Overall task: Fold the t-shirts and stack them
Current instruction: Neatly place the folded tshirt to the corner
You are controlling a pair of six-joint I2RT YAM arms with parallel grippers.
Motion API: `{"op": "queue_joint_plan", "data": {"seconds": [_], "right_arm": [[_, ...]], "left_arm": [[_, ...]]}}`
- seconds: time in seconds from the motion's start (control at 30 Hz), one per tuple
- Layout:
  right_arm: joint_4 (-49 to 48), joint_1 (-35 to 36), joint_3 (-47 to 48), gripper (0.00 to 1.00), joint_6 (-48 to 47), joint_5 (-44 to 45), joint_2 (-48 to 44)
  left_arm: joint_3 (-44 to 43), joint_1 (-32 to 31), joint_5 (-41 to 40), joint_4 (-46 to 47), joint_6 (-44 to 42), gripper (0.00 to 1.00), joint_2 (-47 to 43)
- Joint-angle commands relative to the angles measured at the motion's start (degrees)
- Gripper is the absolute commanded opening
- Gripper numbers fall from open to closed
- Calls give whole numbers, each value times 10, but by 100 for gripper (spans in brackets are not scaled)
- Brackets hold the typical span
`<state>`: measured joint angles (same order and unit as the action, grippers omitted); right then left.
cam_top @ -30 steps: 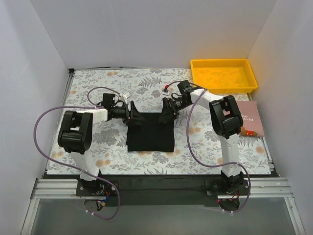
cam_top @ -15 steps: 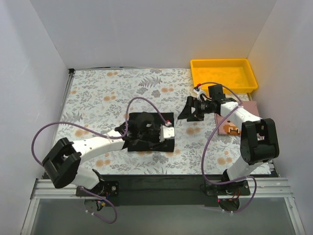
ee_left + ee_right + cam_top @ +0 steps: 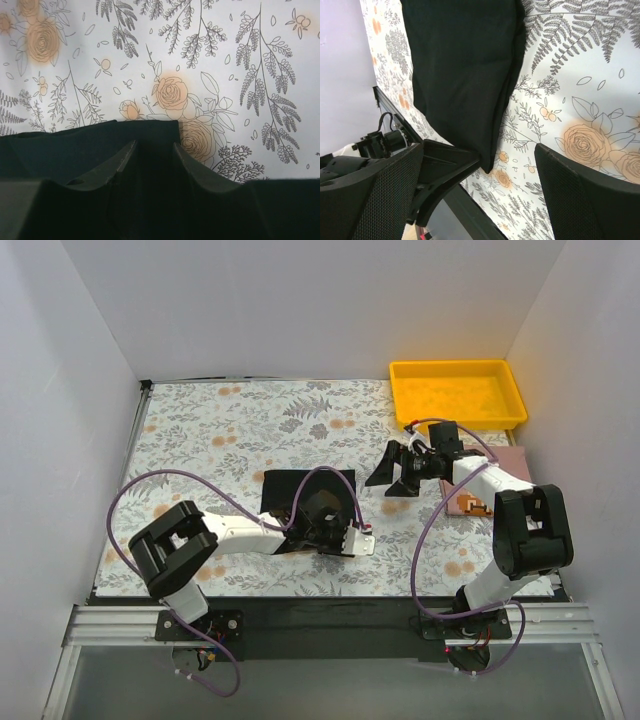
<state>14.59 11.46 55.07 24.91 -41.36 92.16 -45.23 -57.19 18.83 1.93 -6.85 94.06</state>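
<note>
Floral cloth covered the table, walled in white on three sides, with open cloth left of and beyond the folded black t-shirt at mid-table. A yellow tray sat in the far right corner, a folded pink t-shirt near it at the right edge. The right gripper hung spread wide just right of the shirt's far corner. The left gripper straddled the shirt's edge, jaws partway in; grip unclear.

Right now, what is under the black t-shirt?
Only the flowery tablecloth shows, peeking out all around the black t-shirt. The shirt covers whatever lies right beneath it, so that cannot be seen. The left tool is at its near corner.
</note>
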Motion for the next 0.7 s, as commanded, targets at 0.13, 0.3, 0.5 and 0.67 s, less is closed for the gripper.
{"op": "queue_joint_plan", "data": {"seconds": [0.13, 0.3, 0.5, 0.67], "right_arm": [[-48, -2, -29, 98, 51, -41, -14], [-70, 4, -58, 98, 68, -50, -16], [-82, 22, -69, 98, 76, -50, -12], [-103, 46, -92, 98, 91, -65, -1]], "left_arm": [[-3, -4, 5, 21, -7, 32, 28], [4, -3, 48, 0, 5, 26, 15], [-4, 5, 56, -1, 29, 0, 5], [-30, 37, 80, -12, 64, 0, -16]]}}
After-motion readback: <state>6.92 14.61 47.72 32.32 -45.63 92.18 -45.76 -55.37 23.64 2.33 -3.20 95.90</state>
